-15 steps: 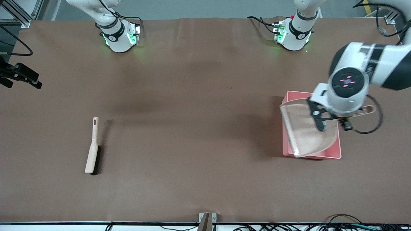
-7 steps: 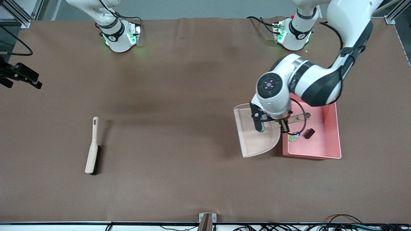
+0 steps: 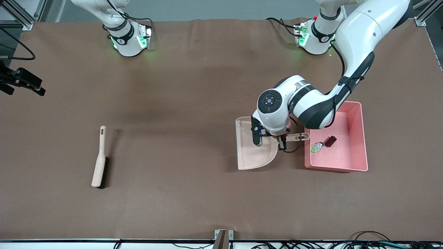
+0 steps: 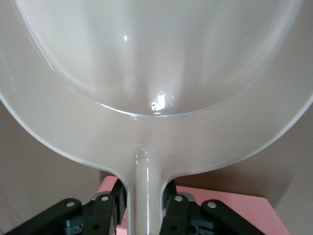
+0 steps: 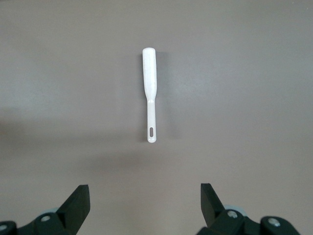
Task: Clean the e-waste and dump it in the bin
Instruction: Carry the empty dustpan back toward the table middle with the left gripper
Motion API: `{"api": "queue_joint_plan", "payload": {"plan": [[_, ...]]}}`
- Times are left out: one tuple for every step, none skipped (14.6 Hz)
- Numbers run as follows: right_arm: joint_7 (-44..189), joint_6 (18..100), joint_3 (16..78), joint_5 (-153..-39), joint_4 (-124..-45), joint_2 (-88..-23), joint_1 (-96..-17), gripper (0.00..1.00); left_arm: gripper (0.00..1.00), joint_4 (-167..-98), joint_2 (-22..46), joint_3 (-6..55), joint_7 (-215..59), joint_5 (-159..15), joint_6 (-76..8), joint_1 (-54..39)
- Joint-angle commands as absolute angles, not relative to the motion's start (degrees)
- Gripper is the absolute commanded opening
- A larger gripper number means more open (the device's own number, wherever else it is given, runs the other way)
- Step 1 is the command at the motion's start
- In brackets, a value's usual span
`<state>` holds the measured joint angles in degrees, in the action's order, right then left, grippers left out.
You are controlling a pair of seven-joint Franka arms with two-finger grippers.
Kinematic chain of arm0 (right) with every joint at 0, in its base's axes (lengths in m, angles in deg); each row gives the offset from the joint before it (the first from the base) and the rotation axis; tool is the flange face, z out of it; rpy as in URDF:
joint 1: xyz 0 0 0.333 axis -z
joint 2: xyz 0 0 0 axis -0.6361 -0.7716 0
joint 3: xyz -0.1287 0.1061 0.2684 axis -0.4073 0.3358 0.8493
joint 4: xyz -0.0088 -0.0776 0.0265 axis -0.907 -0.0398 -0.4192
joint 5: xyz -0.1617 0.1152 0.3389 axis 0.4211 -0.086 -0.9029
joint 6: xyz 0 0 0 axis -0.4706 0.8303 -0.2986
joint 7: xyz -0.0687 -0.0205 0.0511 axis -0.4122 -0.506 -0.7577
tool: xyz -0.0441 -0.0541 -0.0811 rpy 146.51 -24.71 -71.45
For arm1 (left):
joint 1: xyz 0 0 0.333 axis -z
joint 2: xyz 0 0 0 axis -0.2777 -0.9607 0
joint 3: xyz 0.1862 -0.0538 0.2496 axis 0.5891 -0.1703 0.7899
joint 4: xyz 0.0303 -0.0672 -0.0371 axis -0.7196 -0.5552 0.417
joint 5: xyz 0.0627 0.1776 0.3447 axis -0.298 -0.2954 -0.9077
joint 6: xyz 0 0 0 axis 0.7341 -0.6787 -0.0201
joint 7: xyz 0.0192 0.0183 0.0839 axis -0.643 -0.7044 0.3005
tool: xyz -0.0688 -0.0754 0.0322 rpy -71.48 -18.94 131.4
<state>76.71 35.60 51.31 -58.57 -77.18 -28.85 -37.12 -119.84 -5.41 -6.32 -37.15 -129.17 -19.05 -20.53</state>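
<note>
We see the e-waste, a white component (image 3: 316,147) and a maroon block (image 3: 330,141), lying in the pink bin (image 3: 362,138). Beside the bin, our left gripper (image 3: 270,140) clamps the beige dustpan (image 3: 251,152) by its handle. Our right gripper (image 5: 145,208) waits spread wide, high above the brush (image 3: 99,162).

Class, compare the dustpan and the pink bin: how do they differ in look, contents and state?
The dustpan is beige, shallow and has a handle; the bin is pink, deeper and straight-walled. The dustpan looks empty; the bin holds the white component and the maroon block. The left claw grips the dustpan's handle; nothing holds the bin. They sit beside each other at the left arm's end.
</note>
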Motion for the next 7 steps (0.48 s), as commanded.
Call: {"api": "queue_joint_plan", "payload": {"plan": [[77.14, 35.58, 51.17, -59.45, -76.8, -28.87, -37.3, 1.0, 0.01, -118.75, -6.12, -6.29, -33.61, -129.76, -18.98, -19.2], [77.14, 35.58, 51.17, -59.53, -76.88, -28.87, -37.3, 1.0, 0.01, -119.02, -6.21, -6.29, -33.61, -129.84, -18.9, -17.72], [77.14, 35.58, 51.17, -59.53, -76.89, -28.87, -37.3, 1.0, 0.01, -119.19, -6.47, -6.29, -33.78, -129.93, -18.9, -17.1], [77.14, 35.58, 51.17, -59.53, -76.89, -28.87, -37.3, 1.0, 0.01, -119.19, -7.69, -6.03, -34.05, -130.19, -18.9, -16.04], [77.14, 35.58, 51.17, -59.53, -76.89, -28.87, -37.3, 1.0, 0.01, -119.11, -8.31, -4.2, -34.22, -130.28, -18.9, -14.64], [77.14, 35.58, 51.17, -59.53, -76.89, -28.87, -37.3, 1.0, 0.01, -119.02, -8.41, -2.35, -34.48, -130.2, -18.9, -12.54], [77.14, 35.58, 51.17, -59.53, -76.8, -28.87, -37.3, 1.0, 0.01, -118.93, -8.41, -0.77, -35.18, -130.2, -18.9, -10.69]]}}
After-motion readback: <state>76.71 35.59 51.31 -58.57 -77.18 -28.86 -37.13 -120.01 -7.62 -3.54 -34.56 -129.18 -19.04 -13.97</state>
